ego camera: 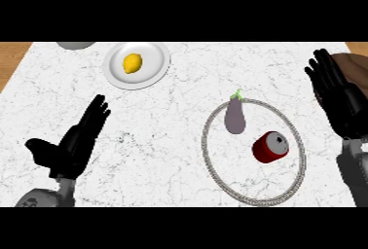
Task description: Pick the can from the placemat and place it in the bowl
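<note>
A red can (271,146) lies on its side on a round white placemat with a grey braided rim (208,154), at the mat's right half. A purple eggplant (235,116) lies on the same mat, up and left of the can. My right hand (336,95) stands open at the right edge, fingers straight up, to the right of the mat and apart from the can. My left hand (72,140) is open at the lower left, far from the mat. A white plate (137,64) at the top left holds a yellow lemon (131,63).
A grey round object (75,44) shows partly at the top edge, left of the plate. A brown object (352,65) sits behind my right hand at the right edge. Wooden counter (13,58) shows at the left beyond the marble top.
</note>
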